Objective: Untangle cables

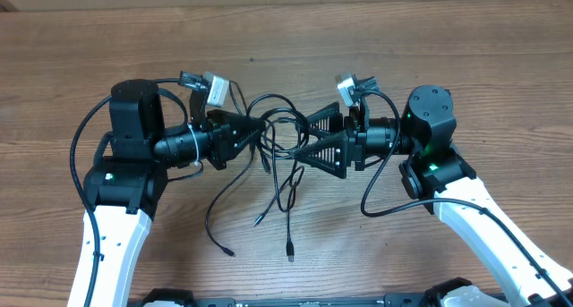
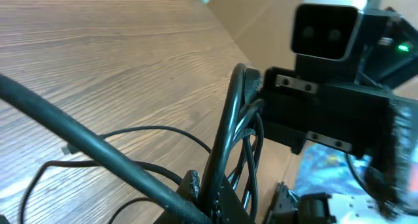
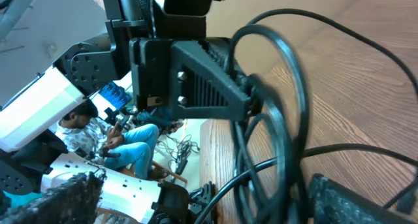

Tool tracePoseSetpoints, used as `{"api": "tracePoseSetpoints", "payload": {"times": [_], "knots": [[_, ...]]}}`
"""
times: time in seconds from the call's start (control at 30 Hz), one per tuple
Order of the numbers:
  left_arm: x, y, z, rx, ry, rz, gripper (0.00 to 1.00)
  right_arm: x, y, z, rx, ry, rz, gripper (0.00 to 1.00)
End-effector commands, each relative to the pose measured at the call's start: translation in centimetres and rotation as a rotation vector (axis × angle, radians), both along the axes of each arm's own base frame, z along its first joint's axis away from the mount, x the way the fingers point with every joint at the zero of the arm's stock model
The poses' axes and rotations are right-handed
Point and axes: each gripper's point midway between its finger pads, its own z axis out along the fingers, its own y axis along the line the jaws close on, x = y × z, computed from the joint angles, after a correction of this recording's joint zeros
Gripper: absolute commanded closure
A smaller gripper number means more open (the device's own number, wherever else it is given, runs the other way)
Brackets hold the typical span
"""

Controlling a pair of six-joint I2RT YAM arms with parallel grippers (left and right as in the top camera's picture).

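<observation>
Between my two grippers, at mid-table, the cables (image 1: pixel 281 141) sit in a loose knot. My left gripper (image 1: pixel 260 130) has its fingers pressed together on the knot's left side, pinching strands. My right gripper (image 1: pixel 304 139) is spread wide, its tips just beside the knot's right side; strands pass between its fingers unpinched. Both arms reach inward, wrists level, fingers pointing at each other along the left-right line. Loose plug ends trail from the knot toward my side of the table (image 1: pixel 403 47). I judge the right hand must close before any sideways pull.
</observation>
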Motion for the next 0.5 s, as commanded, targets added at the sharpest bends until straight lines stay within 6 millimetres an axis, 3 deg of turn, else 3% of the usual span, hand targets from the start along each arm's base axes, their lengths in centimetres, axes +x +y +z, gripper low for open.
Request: {"api": "tracePoseSetpoints", "payload": {"times": [0.0, 0.47], "knots": [[1.7, 1.4, -0.2, 0.044, 0.025, 0.131, 0.96, -0.3, 0.1, 1.0, 0.006, -0.014, 0.013, 0.00], [3.7, 5.3, -3.5, 0.157, 0.189, 0.440, 0.96, 0.1, 0.0, -1.3, -0.055, 0.133, -0.029, 0.00]]}}
